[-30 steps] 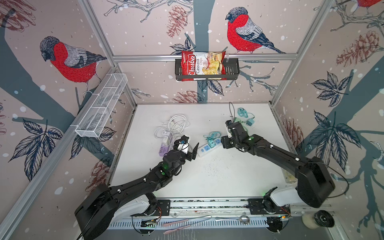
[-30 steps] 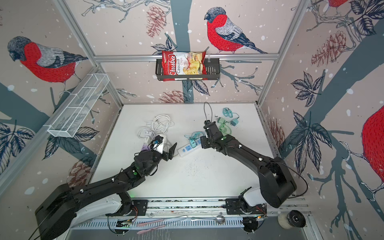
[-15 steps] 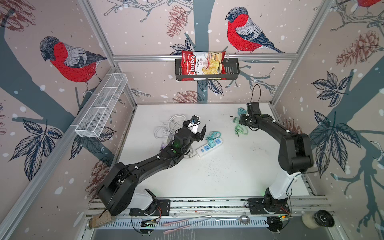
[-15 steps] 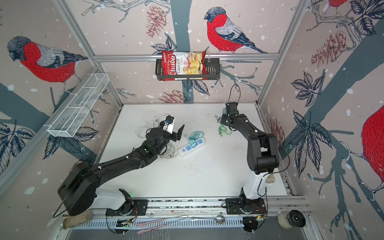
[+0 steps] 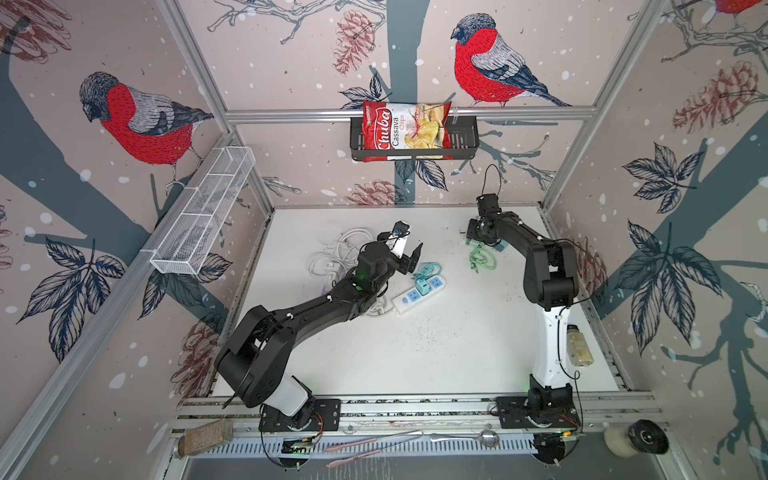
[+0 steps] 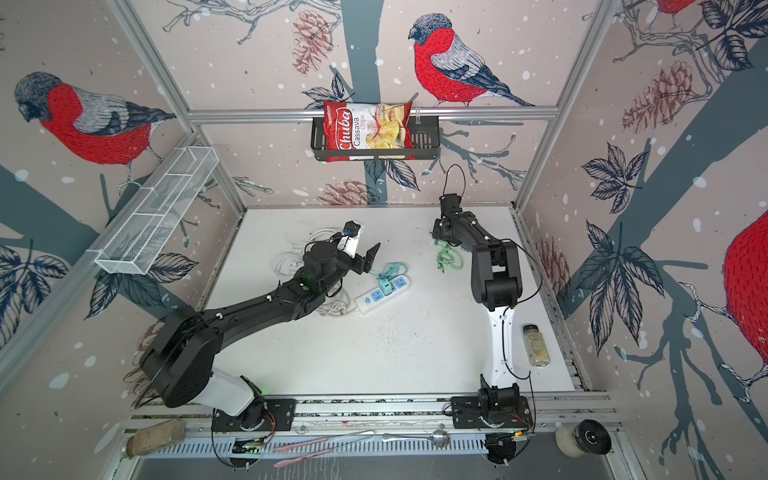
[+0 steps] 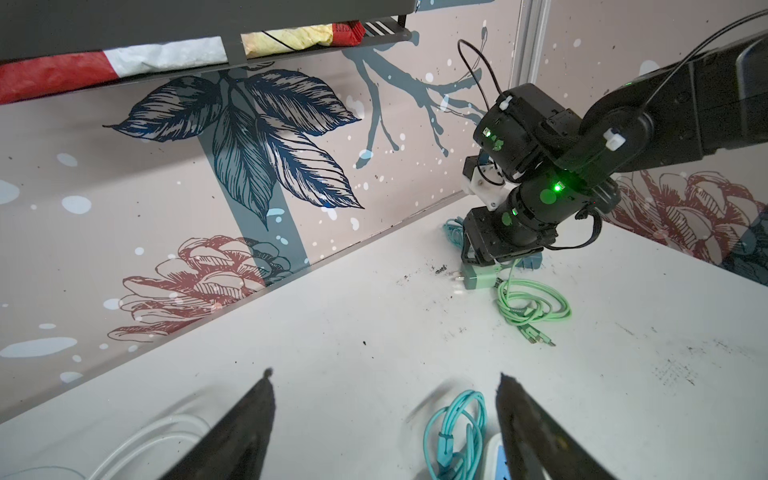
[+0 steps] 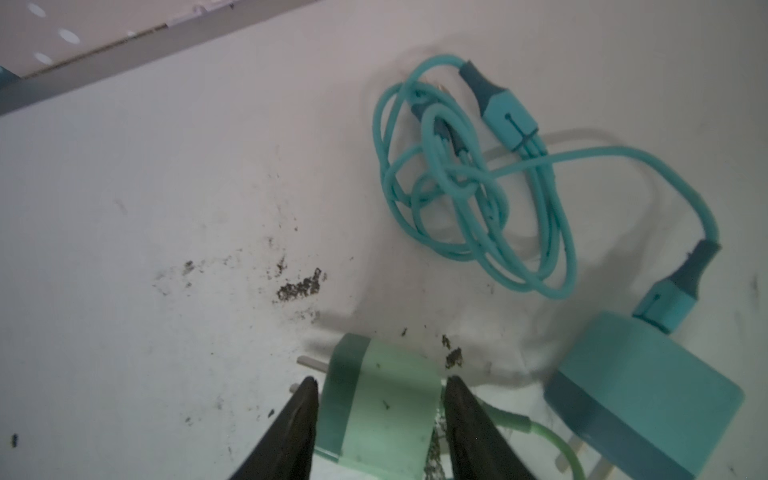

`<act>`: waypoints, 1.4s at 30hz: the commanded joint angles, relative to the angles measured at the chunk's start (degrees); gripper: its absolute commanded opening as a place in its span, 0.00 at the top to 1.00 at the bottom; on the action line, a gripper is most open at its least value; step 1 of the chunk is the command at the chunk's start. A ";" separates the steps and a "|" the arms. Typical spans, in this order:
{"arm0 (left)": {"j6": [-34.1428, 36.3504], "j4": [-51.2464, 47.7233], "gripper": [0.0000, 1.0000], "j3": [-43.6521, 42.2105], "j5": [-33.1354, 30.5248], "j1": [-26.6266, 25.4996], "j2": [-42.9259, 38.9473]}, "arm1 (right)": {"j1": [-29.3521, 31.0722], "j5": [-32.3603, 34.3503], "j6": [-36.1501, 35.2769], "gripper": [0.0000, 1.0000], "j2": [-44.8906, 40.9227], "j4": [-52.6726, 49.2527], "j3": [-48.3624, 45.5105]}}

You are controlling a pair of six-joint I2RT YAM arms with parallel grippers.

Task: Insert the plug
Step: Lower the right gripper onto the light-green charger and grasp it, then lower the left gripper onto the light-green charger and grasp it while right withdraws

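Note:
A white power strip (image 5: 417, 293) (image 6: 382, 293) lies mid-table with a teal plug in one socket. Just behind its near end, over a teal cable coil (image 7: 455, 432), my left gripper (image 5: 409, 257) (image 6: 368, 259) (image 7: 385, 374) hovers open and empty. At the back right, my right gripper (image 5: 478, 239) (image 6: 442, 237) (image 8: 380, 386) reaches down to the table. Its fingers stand part open around a light green plug (image 8: 380, 399) (image 7: 478, 276) that rests on the surface, prongs pointing left. The plug's green cable (image 5: 482, 259) trails toward the front.
A boxy teal charger (image 8: 640, 399) and its tangled cable (image 8: 457, 187) lie right beside the green plug. White cables (image 5: 336, 257) are piled left of the strip. A spice jar (image 5: 579, 345) lies by the right wall. A chips bag (image 5: 405, 131) hangs in a basket on the back wall.
My right arm swung from beside the power strip to the back right corner and narrowed its jaws around the green plug. My left gripper rose and shifted toward the back, staying open.

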 commanded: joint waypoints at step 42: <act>13.59 -19.42 0.24 28.24 24.25 0.25 26.01 | 8.63 -10.55 -2.67 0.39 -31.98 1.18 -42.33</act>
